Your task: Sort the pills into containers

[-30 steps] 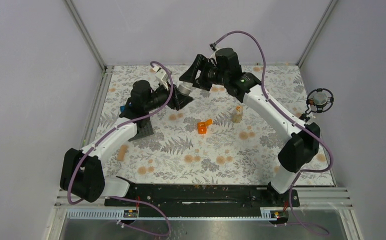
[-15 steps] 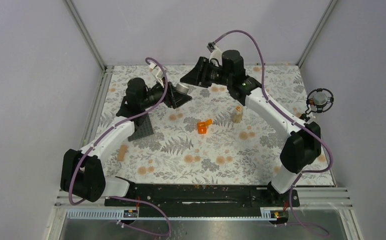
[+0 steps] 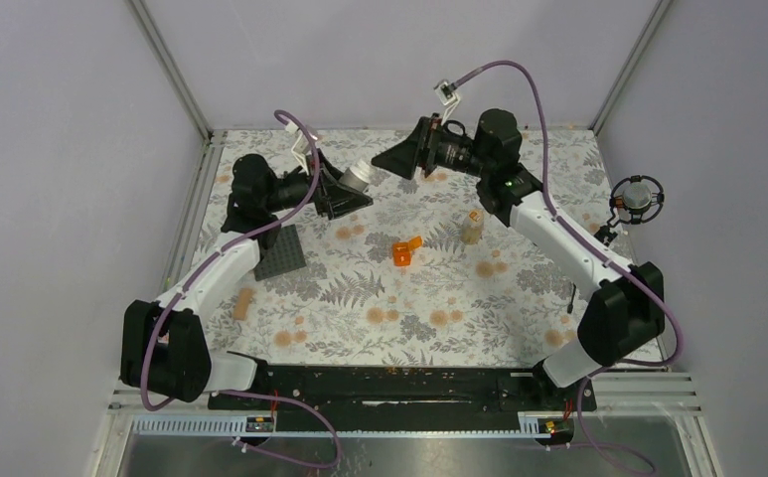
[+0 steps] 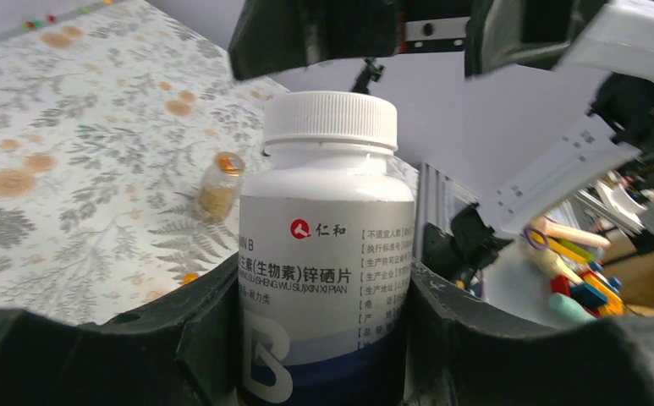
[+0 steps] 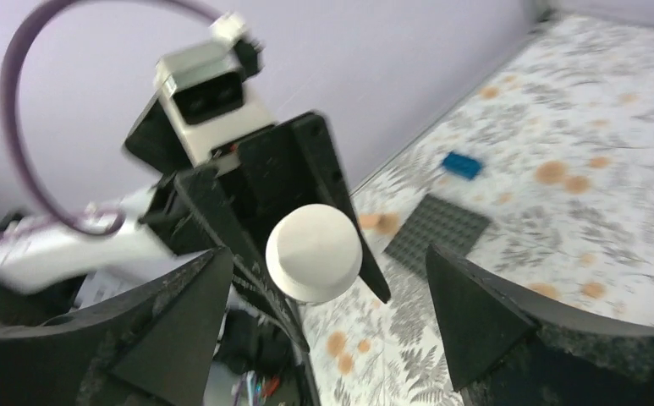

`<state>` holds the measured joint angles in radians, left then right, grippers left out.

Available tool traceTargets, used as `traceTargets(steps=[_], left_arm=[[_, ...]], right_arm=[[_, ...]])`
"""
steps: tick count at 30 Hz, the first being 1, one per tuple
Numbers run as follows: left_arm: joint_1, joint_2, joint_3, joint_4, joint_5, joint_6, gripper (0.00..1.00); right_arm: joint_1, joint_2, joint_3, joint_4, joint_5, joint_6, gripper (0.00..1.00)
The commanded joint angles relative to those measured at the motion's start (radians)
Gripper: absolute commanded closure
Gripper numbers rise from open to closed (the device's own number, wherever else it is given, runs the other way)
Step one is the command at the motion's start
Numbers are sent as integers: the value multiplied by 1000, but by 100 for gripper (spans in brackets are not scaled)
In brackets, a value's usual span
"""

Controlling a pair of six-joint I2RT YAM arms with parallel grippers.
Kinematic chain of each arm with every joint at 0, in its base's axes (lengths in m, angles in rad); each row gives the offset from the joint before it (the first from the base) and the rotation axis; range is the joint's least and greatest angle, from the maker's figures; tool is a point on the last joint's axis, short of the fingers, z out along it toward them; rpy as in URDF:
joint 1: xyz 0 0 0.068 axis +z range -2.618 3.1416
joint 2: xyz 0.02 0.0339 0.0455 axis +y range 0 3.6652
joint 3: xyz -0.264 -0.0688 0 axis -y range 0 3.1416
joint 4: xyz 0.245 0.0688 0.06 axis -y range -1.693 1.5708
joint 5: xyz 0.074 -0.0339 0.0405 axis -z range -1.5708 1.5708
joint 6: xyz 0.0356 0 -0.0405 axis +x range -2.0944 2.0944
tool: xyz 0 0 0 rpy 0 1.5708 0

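Observation:
My left gripper is shut on the white-and-dark bottle and holds it off the table, with its white cap on and pointing at the right arm. The right gripper hovers just off the cap, open, one finger on each side and neither touching it. The clear tan bottle stands upright on the cloth and also shows in the left wrist view. Mid-table sits the orange box with its lid up. I cannot pick out loose pills on the flowered cloth.
The dark grey studded plate lies under the left arm, with a blue brick beyond it. A tan oblong piece lies near the left edge. A round black fixture stands off the right edge. Metal frame posts bound the back corners.
The right gripper was on the bottle's cap. It has since opened and pulled back to the right. The left arm has shifted left, still holding the bottle with its cap on.

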<state>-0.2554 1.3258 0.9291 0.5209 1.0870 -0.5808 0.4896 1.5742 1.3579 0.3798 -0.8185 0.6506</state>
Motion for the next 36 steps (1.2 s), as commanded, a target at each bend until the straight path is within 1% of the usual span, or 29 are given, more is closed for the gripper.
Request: traceTargets(steps=[1, 4, 6, 7, 11, 15, 20, 24, 26, 33, 36], left_arm=[[9, -41, 18, -23, -171, 102, 100], [8, -43, 29, -117, -275, 192, 100], [8, -38, 46, -152, -301, 223, 100], [8, -34, 52, -164, -308, 234, 100], [6, -27, 59, -157, -322, 234, 100], [-1, -25, 61, -154, -332, 236, 100], [-3, -23, 65, -177, -338, 249, 100], [-8, -22, 66, -179, -339, 248, 100], [-10, -20, 68, -178, -339, 243, 100], [-12, -8, 79, -166, -349, 204, 100], [-11, -7, 76, -163, -353, 202, 100]], right_arm=[[49, -60, 82, -171, 425, -20, 8], [75, -10, 187, -348, 491, 37, 10], [83, 32, 258, -489, 523, 75, 11], [85, 49, 279, -514, 521, 101, 11], [111, 97, 330, -564, 534, 150, 13], [121, 155, 399, -623, 503, 182, 20], [126, 199, 442, -603, 468, 217, 22], [133, 219, 453, -595, 456, 208, 25], [133, 220, 446, -584, 443, 205, 31], [132, 224, 442, -508, 317, 190, 66], [131, 205, 429, -490, 261, 120, 92]])
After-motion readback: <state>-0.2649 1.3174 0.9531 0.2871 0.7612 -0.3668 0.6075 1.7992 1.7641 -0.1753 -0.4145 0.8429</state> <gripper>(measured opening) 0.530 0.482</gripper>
